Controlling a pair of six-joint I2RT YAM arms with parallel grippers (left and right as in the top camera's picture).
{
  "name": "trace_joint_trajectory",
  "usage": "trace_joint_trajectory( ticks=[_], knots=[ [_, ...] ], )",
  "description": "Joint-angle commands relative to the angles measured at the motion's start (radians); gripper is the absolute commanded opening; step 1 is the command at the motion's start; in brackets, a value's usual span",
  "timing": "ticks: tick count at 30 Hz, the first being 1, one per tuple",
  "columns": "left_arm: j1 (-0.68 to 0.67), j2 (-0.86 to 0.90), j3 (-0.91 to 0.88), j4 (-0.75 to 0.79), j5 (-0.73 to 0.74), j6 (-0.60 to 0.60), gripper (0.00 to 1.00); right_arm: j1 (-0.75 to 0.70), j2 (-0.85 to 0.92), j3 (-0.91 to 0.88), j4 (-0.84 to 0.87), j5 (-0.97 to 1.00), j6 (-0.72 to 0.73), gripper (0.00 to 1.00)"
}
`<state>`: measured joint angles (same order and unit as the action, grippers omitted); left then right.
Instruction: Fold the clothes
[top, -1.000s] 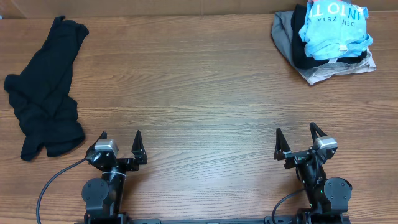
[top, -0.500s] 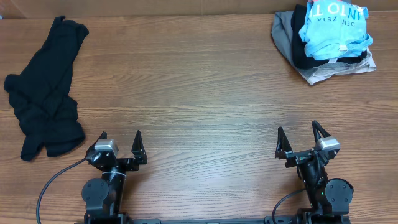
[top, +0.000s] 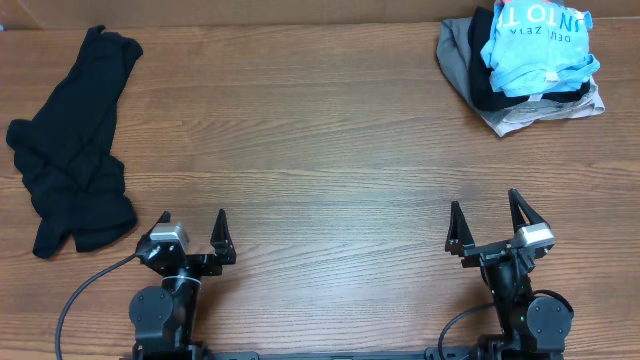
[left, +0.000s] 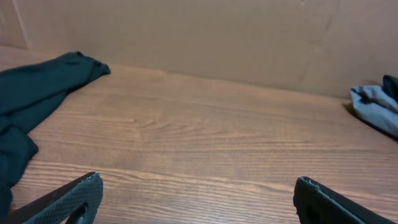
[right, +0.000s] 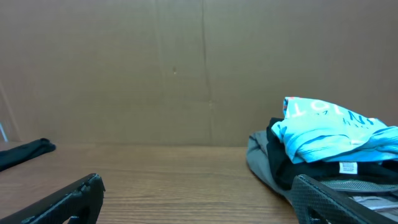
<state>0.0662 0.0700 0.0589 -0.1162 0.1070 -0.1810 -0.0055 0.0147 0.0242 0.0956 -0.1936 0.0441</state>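
Observation:
The black T-shirt (top: 72, 145) lies crumpled in a long heap at the table's far left; no logo or tag shows. It also shows at the left of the left wrist view (left: 31, 93) and as a dark sliver in the right wrist view (right: 25, 152). My left gripper (top: 190, 225) is open and empty near the front edge, right of the shirt's lower end. My right gripper (top: 487, 215) is open and empty at the front right, far from the shirt. Both sets of fingertips frame bare wood in the wrist views, left (left: 196, 193) and right (right: 199, 193).
A pile of garments sits at the back right corner: a light blue shirt with white lettering (top: 535, 45) on top of grey (top: 455, 55), black and beige pieces; it also shows in the right wrist view (right: 329, 134). A brown cardboard wall (right: 186, 68) runs behind the wooden table (top: 320, 160).
My right gripper has shifted slightly right and up. The left gripper and the black T-shirt have not moved.

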Motion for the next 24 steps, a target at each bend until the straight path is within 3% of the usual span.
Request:
trace_joint_trajectory(
  ticks=[1,10,16,24],
  knots=[
    [0.006,0.003,0.107,-0.027,-0.011,0.014,1.0,0.005,-0.011,0.08,-0.01,-0.021,-0.007,1.0],
    [0.006,0.148,0.364,-0.164,-0.01,0.04,1.0,0.005,0.102,0.303,-0.119,-0.022,-0.007,1.0],
    [0.006,0.397,0.621,-0.343,-0.002,0.081,1.0,0.005,0.34,0.528,-0.258,-0.093,-0.007,1.0],
    [0.006,0.826,1.018,-0.746,-0.009,0.165,1.0,0.005,0.754,0.852,-0.565,-0.156,-0.008,1.0]
  ],
)
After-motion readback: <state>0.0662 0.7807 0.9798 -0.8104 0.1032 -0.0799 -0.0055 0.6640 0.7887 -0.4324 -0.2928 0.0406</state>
